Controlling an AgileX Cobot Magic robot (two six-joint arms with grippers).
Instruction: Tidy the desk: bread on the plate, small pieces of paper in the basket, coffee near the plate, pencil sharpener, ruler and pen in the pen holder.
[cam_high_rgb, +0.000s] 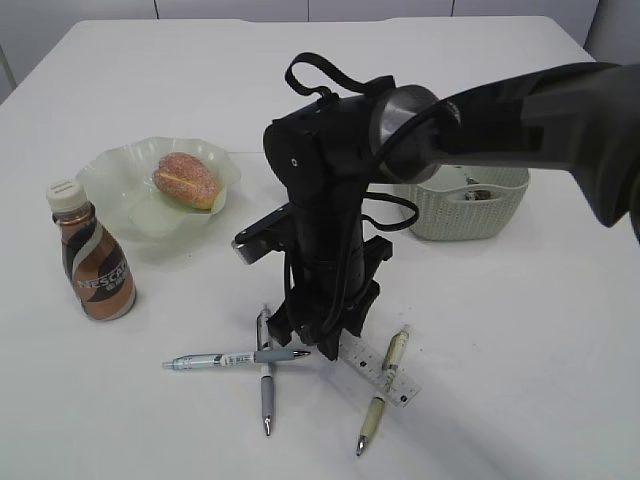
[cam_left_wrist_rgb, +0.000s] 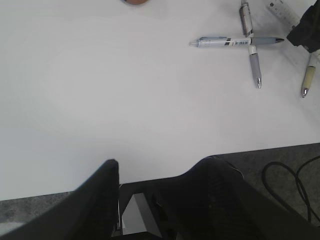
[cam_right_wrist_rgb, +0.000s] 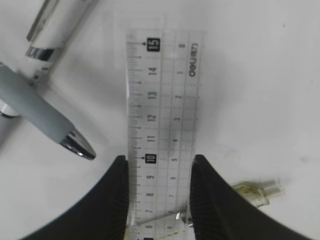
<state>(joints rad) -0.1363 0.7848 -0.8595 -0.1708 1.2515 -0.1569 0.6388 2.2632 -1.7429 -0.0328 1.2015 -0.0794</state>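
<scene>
The clear ruler (cam_right_wrist_rgb: 165, 100) lies flat on the white desk (cam_high_rgb: 520, 330). My right gripper (cam_right_wrist_rgb: 159, 159) stands over it, shut on the ruler with a finger pressed against each long edge. From the exterior view the right gripper (cam_high_rgb: 320, 345) points straight down at the ruler (cam_high_rgb: 385, 372). The bread (cam_high_rgb: 186, 180) rests in the plate (cam_high_rgb: 115, 175), and the coffee (cam_high_rgb: 93, 255) stands upright to the plate's front left. The basket (cam_high_rgb: 470, 210) is at the back right. My left gripper (cam_left_wrist_rgb: 160, 165) hangs open and empty over the desk's front edge. Pen holder and pencil sharpener are out of view.
Three pens lie around the ruler: a blue-clear pen (cam_high_rgb: 225, 359) crossing a grey pen (cam_high_rgb: 265, 385), and a cream pen (cam_high_rgb: 383, 390) across the ruler's right end. The blue-clear pen's tip (cam_right_wrist_rgb: 75, 145) is close to my right gripper's left finger.
</scene>
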